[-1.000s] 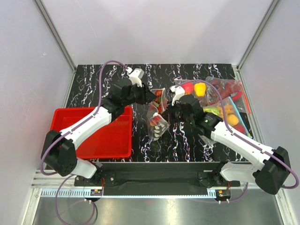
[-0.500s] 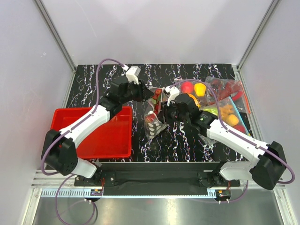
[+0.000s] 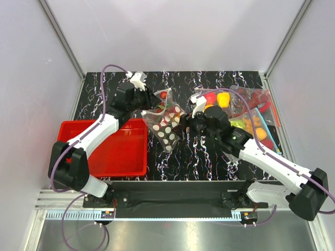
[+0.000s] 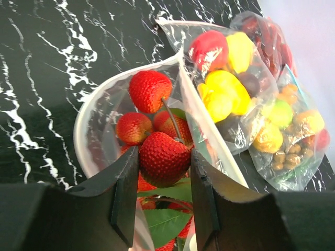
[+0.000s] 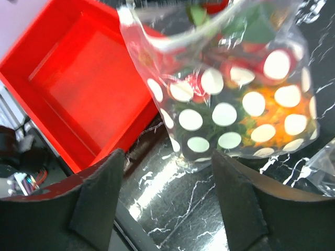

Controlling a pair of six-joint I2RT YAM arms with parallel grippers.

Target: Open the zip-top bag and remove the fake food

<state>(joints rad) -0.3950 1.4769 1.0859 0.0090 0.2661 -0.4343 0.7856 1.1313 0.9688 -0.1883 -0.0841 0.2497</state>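
Note:
The zip-top bag [image 3: 166,129] is clear with white round dots and hangs tilted above the table, mouth open toward my left gripper [image 3: 148,102]. In the left wrist view the bag's rim [image 4: 94,115] curves around a bunch of red bumpy fake food [image 4: 163,157] on stems with green leaves. My left gripper [image 4: 164,157] is shut on one red fruit at the bag's mouth. My right gripper [image 3: 183,124] stands open just right of the bag's lower end. In the right wrist view the dotted bag [image 5: 225,110] hangs just beyond my right gripper [image 5: 167,172], with orange and dark shapes inside it.
A red tray [image 3: 120,157] sits at the front left, also seen in the right wrist view [image 5: 78,78]. Other clear bags [image 3: 246,110] of red, yellow and orange pieces lie at the back right, seen from the left wrist too [image 4: 235,78].
My right gripper has opened and let go of the bag. My left arm has pulled left, and the bag now hangs spread out with its dots showing.

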